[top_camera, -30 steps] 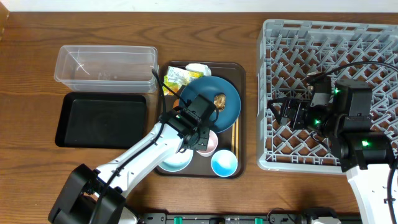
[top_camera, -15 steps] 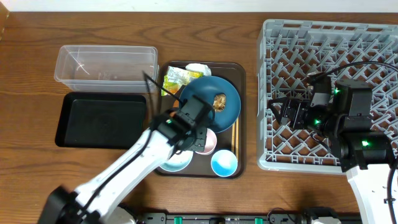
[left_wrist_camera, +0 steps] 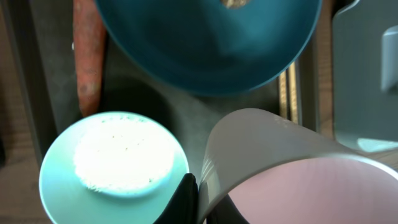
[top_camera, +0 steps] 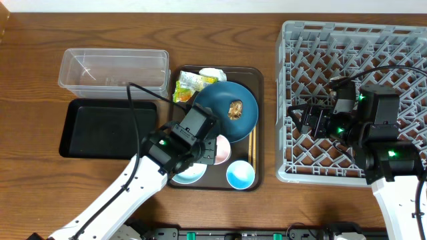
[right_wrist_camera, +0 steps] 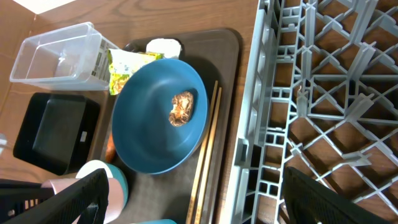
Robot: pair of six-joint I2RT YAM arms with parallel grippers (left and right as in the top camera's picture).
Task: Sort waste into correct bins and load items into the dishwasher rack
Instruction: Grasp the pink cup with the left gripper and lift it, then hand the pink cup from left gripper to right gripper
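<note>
My left gripper (top_camera: 208,151) is shut on the rim of the small pink cup (top_camera: 223,148), one finger inside and one outside (left_wrist_camera: 196,198). The cup (left_wrist_camera: 298,186) is over the dark brown serving tray, beside the white-and-light-blue bowl (left_wrist_camera: 115,163), which holds white rice grains. The dark blue dish (top_camera: 225,107) carries a brown food lump (top_camera: 235,109). An orange carrot piece (left_wrist_camera: 87,56) lies beside the dish. The wrapper (top_camera: 189,83) and crumpled paper (top_camera: 212,73) lie at the tray's back. The chopsticks (top_camera: 251,143) and blue cup (top_camera: 240,175) are on the tray's right. My right gripper (top_camera: 310,124) is open over the grey rack (top_camera: 353,47).
The clear tub (top_camera: 113,70) stands at the back left with the black tray (top_camera: 110,128) in front of it. The brown serving tray (top_camera: 257,100) lies between them and the rack. The rack's left wall (right_wrist_camera: 249,124) runs close to the chopsticks (right_wrist_camera: 208,143).
My left arm has moved up, its gripper staying on the pink cup. The right arm has not moved.
</note>
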